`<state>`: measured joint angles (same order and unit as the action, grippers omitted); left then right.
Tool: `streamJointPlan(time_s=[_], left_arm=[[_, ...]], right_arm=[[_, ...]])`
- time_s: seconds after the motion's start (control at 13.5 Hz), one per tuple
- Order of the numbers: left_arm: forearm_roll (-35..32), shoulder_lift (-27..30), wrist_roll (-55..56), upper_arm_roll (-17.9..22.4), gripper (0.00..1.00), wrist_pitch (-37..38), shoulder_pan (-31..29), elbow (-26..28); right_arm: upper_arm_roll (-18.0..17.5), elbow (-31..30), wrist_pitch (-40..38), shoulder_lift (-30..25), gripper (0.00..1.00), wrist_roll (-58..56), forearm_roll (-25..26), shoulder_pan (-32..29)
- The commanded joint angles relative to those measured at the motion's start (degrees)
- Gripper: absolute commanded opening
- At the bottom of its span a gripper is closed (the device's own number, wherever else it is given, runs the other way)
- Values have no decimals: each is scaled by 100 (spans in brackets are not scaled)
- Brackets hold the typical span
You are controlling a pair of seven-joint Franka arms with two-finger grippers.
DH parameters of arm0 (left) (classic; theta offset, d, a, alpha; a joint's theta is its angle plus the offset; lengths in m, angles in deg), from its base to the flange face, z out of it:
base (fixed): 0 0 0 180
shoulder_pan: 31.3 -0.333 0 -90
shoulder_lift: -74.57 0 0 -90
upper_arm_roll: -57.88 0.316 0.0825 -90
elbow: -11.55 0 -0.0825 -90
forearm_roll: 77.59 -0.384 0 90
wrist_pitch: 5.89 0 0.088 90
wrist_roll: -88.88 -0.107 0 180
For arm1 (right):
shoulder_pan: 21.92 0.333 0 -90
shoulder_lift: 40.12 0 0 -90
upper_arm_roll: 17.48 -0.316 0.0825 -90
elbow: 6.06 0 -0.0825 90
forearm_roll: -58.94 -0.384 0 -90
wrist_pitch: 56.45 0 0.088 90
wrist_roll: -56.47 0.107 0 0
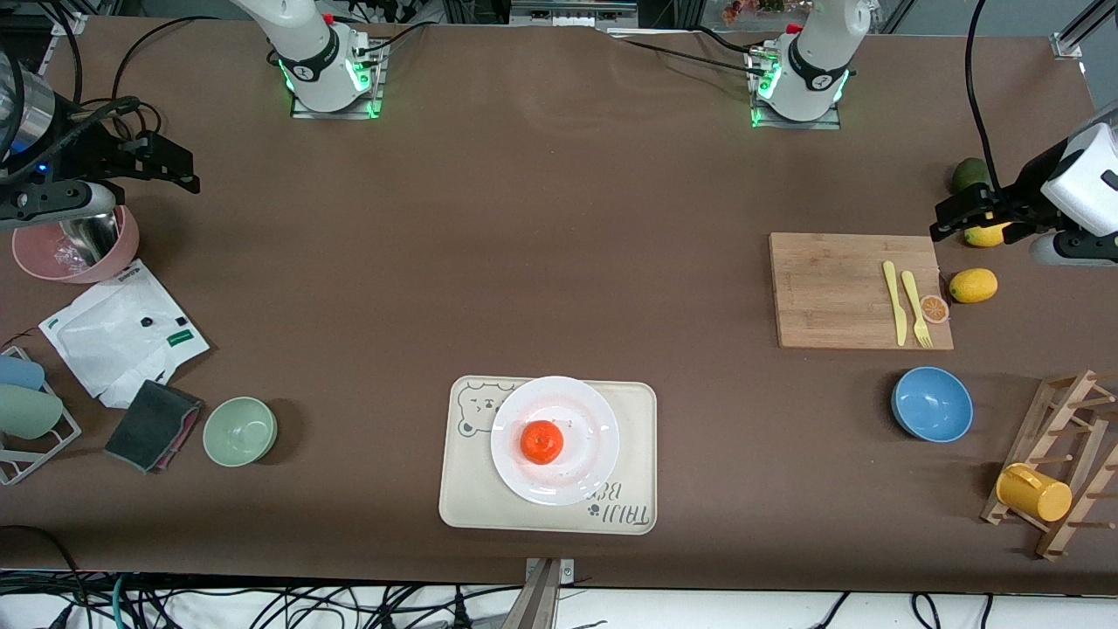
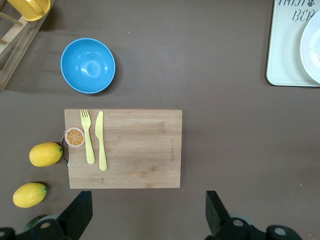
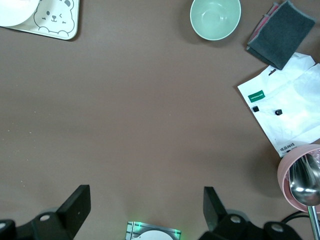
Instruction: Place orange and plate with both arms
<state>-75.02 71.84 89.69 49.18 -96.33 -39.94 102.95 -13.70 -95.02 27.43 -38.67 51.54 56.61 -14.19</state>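
Note:
The orange sits on the white plate, which rests on the beige bear tray at the table's near middle. The plate's edge also shows in the left wrist view and in the right wrist view. My left gripper is open and empty, up over the table by the lemons at the left arm's end; it also shows in its wrist view. My right gripper is open and empty, over the right arm's end beside the pink bowl; it also shows in its wrist view.
A cutting board holds a yellow knife, a fork and an orange slice. Two lemons lie beside it. A blue bowl, a green bowl, a pink bowl, a white pouch and a mug rack stand around.

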Motion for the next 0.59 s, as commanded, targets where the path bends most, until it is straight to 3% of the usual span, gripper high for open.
streamJointPlan(time_s=[0.0, 0.52], left_arm=[[-73, -53, -37, -35, 100, 115, -24, -175], [-73, -62, -37, -35, 100, 106, -24, -167]], right_arm=[[-26, 309, -47, 137, 100, 9, 92, -26], [-9, 310, 190, 216, 100, 27, 110, -43]])
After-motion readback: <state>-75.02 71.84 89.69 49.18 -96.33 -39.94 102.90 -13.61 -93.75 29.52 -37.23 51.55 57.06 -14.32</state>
